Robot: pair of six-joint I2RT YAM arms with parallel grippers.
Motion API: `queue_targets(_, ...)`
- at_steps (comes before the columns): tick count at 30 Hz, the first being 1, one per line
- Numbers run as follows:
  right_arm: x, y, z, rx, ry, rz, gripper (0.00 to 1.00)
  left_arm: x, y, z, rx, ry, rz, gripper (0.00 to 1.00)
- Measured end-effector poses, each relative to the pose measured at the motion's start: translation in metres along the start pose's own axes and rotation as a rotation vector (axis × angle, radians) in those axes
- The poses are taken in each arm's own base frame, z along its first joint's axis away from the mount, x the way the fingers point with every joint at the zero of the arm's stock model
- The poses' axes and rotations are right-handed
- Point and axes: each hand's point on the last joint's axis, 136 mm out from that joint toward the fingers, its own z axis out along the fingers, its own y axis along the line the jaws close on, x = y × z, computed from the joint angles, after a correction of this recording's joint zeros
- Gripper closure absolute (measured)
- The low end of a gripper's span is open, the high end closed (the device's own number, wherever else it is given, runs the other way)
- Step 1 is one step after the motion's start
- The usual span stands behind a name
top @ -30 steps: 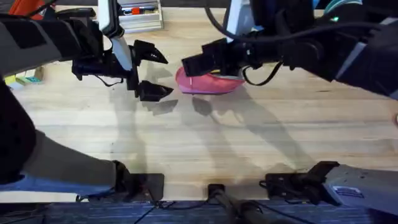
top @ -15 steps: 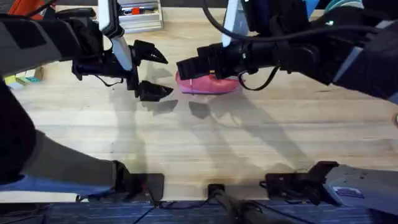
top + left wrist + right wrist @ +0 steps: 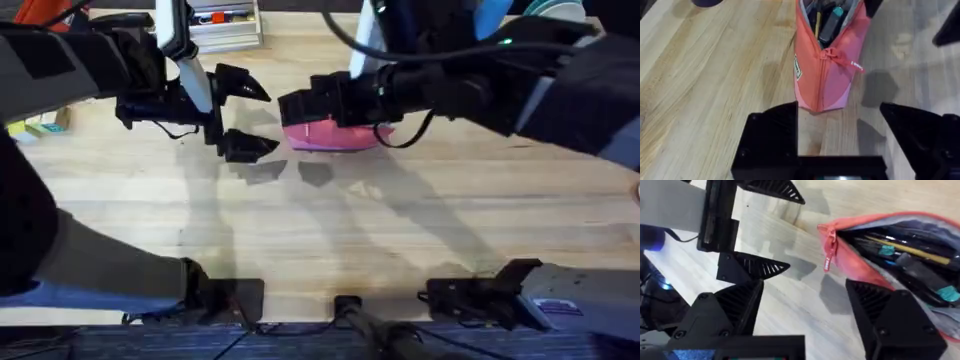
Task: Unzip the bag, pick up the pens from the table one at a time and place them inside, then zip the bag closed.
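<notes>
Fingers apart on both grippers: left gripper (image 3: 247,120) faces the bag's (image 3: 335,135) zip-pull (image 3: 841,57) end; right gripper (image 3: 300,108) hovers above it. Pens (image 3: 912,260) inside, lengthwise.

This looks like a robotics lab or test bench: a wide surface (image 3: 330,230) of pale joined planks with two black arms mounted at its near edge, cables running off their bases. At the far edge sit a stack of flat trays (image 3: 228,28) holding small items and some little boxes (image 3: 38,124), like bench supplies.
</notes>
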Motion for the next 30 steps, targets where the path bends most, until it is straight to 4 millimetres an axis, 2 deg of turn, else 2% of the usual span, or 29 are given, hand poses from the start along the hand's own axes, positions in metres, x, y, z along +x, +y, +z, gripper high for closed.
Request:
queue_targets(7, 0.012, 0.001, 0.018, 0.04, 0.03, -0.013, 0.004, -0.001, -0.001, 0.0, 0.004, -0.005, -0.007, 0.008)
queue_targets(13, 0.009, 0.003, 0.025, 0.067, 0.0, -0.035, 0.004, -0.001, -0.001, 0.0, 0.004, -0.005, -0.006, 0.008)
queue_targets(18, 0.01, -0.003, 0.041, 0.096, 0.001, -0.041, 0.006, -0.001, -0.001, 0.0, 0.004, -0.005, -0.006, 0.008)
queue_targets(21, 0.01, -0.006, 0.052, 0.106, 0.001, -0.042, 0.097, -0.001, -0.001, 0.0, 0.004, -0.005, -0.006, 0.008)
queue_targets(30, 0.004, -0.021, 0.07, 0.163, -0.037, -0.005, 0.24, -0.001, -0.001, 0.0, 0.004, -0.005, -0.006, 0.008)
